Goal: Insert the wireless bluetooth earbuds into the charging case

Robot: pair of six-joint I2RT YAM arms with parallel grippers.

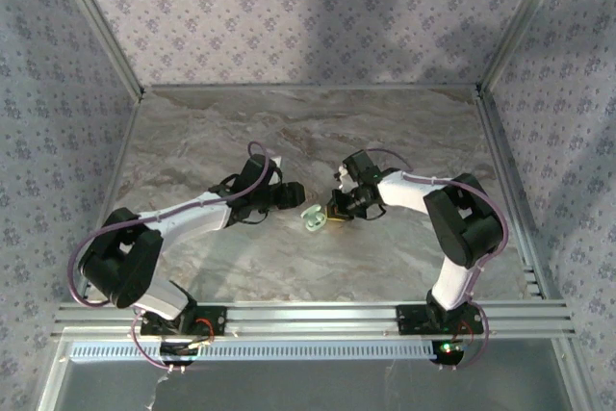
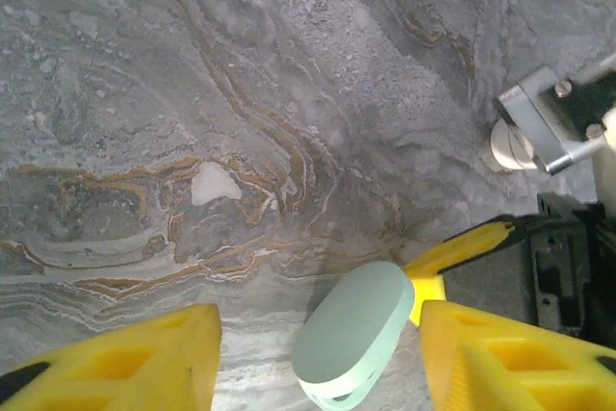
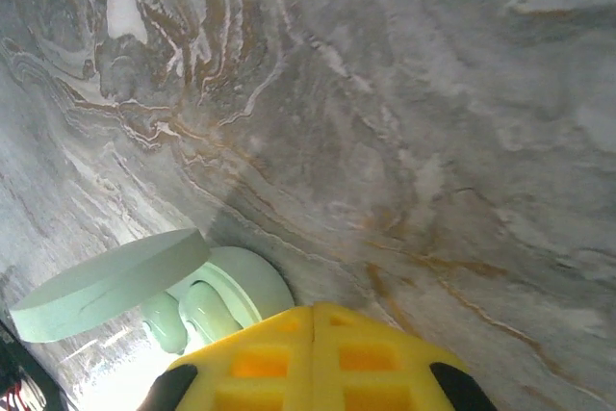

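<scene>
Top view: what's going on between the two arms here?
Both arms meet at a mint-green charging case, its lid hinged open. The left gripper hovers near the case, jaws apart. The right gripper is shut, its tips right at the open case, where what look like two earbuds sit.

Soft overhead light, faint shadows, slight blur

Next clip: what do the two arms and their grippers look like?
Both arms, left arm and right arm, have white links between bulky black joints, each trailed by a looping purple cable. The left gripper and right gripper carry blocky yellow fingers with recessed pockets.
</scene>
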